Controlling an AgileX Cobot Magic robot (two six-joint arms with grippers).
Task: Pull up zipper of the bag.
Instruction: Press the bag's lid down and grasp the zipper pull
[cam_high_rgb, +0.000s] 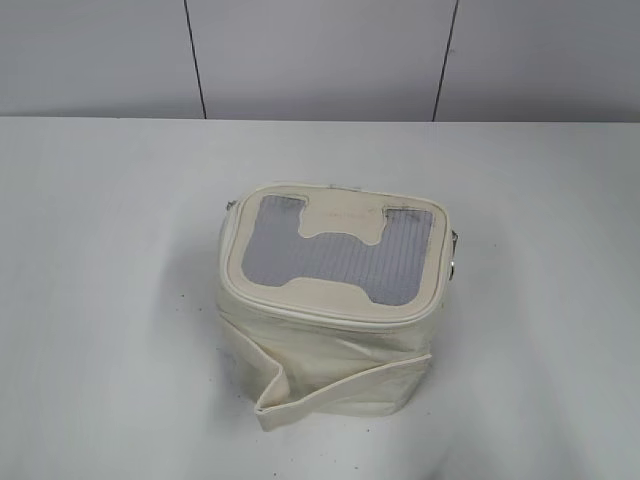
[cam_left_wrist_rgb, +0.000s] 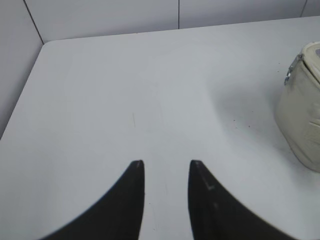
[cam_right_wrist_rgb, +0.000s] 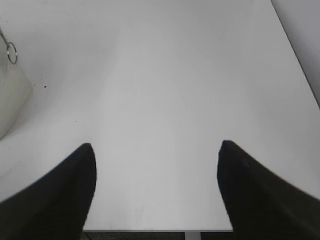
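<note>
The cream-white bag (cam_high_rgb: 335, 335) stands in the middle of the white table, its lid with an H-shaped grey mesh window facing up. The zipper track (cam_high_rgb: 320, 312) runs round the lid's rim. One silver pull (cam_high_rgb: 453, 252) hangs at the bag's right side; its ring (cam_right_wrist_rgb: 11, 52) shows in the right wrist view. Another pull (cam_left_wrist_rgb: 290, 72) shows at the bag's left corner. A loose strap (cam_high_rgb: 345, 385) folds across the front. My left gripper (cam_left_wrist_rgb: 166, 164) is open and empty, left of the bag (cam_left_wrist_rgb: 302, 110). My right gripper (cam_right_wrist_rgb: 156, 147) is wide open and empty, right of the bag (cam_right_wrist_rgb: 12, 100). Neither gripper shows in the exterior view.
The table's front edge (cam_right_wrist_rgb: 160, 230) lies just under my right gripper. A grey panelled wall (cam_high_rgb: 320, 55) stands behind the table. The table's left edge (cam_left_wrist_rgb: 20, 95) runs near my left gripper.
</note>
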